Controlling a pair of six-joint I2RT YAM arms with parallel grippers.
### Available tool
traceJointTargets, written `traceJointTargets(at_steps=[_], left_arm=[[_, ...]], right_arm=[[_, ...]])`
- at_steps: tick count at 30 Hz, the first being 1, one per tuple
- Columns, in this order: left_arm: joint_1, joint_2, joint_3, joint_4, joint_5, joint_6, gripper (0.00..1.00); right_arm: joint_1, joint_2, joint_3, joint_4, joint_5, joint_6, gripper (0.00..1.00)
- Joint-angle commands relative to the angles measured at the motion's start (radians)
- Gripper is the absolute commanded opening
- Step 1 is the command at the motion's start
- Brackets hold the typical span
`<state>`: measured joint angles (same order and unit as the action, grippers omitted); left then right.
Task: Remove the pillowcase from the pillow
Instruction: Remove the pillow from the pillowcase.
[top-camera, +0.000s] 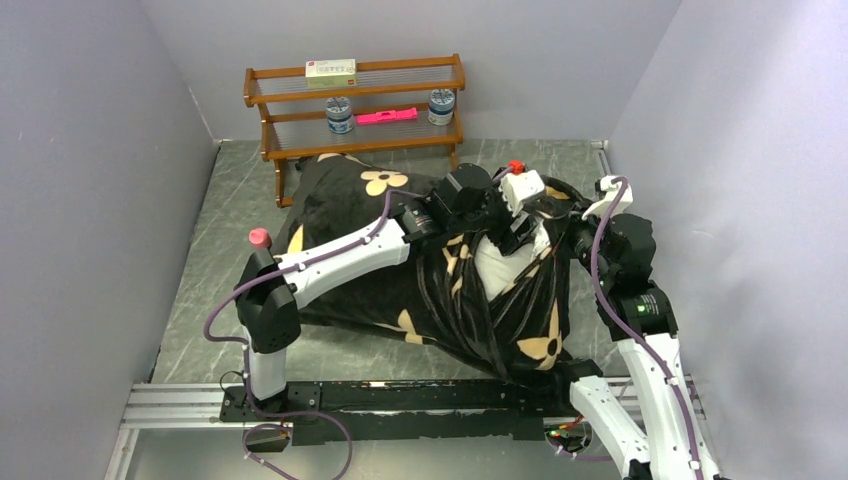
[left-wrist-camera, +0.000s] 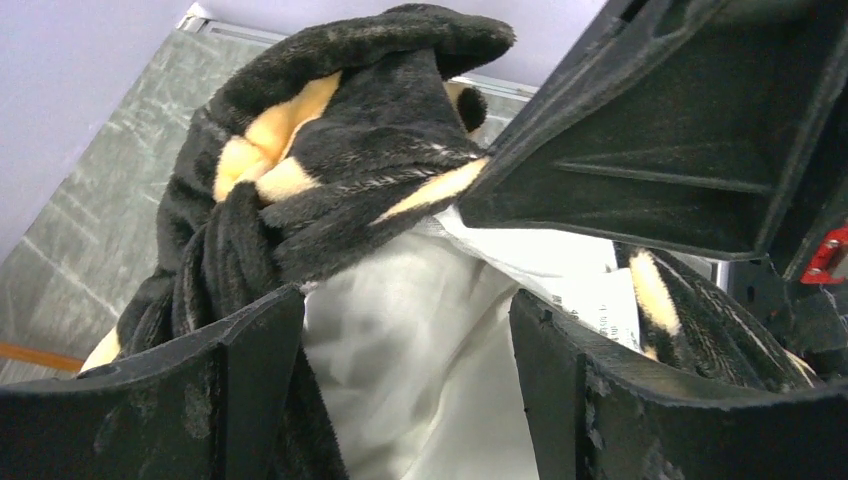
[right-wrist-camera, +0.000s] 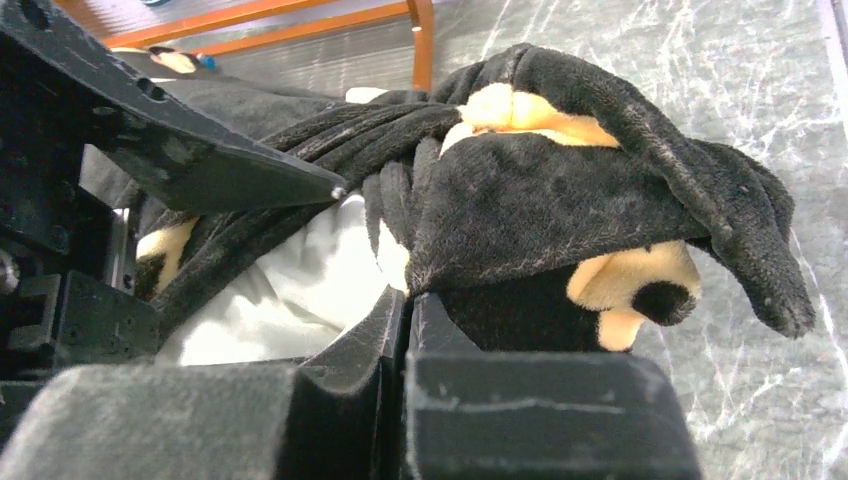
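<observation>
Two grippers meet at the open end of the black plush pillowcase with tan flower motifs, which lies across the middle of the grey marble-patterned table. The large plump white pillow sits mostly inside it, one end exposed. The left gripper stands spread, white fabric between its fingers (contact cannot be confirmed). The right gripper has its fingers pressed together, pinching a bunched fold of pillowcase just above the exposed pillow.
</observation>
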<state>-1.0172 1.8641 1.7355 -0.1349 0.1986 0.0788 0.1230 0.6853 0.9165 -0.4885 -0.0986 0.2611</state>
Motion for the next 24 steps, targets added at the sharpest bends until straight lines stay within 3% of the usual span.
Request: traceJointTargets(at_steps=[1, 7, 17, 24], left_arm=[[0.001, -0.023, -0.007, 0.060, 0.120, 0.076, 0.80], [0.005, -0.041, -0.101, 0.125, 0.186, 0.198, 0.85], [0.024, -0.125, -0.321, 0.412, 0.212, 0.325, 0.93], [0.025, -0.169, -0.357, 0.375, 0.290, 0.344, 0.93]], right_arm=[[-0.003, -0.043, 0.102, 0.104, -0.052, -0.008, 0.00], [-0.003, -0.044, 0.115, 0.106, -0.113, -0.008, 0.00], [-0.003, -0.058, 0.118, 0.110, -0.212, -0.016, 0.00], [-0.003, -0.069, 0.127, 0.111, -0.213, -0.021, 0.00]])
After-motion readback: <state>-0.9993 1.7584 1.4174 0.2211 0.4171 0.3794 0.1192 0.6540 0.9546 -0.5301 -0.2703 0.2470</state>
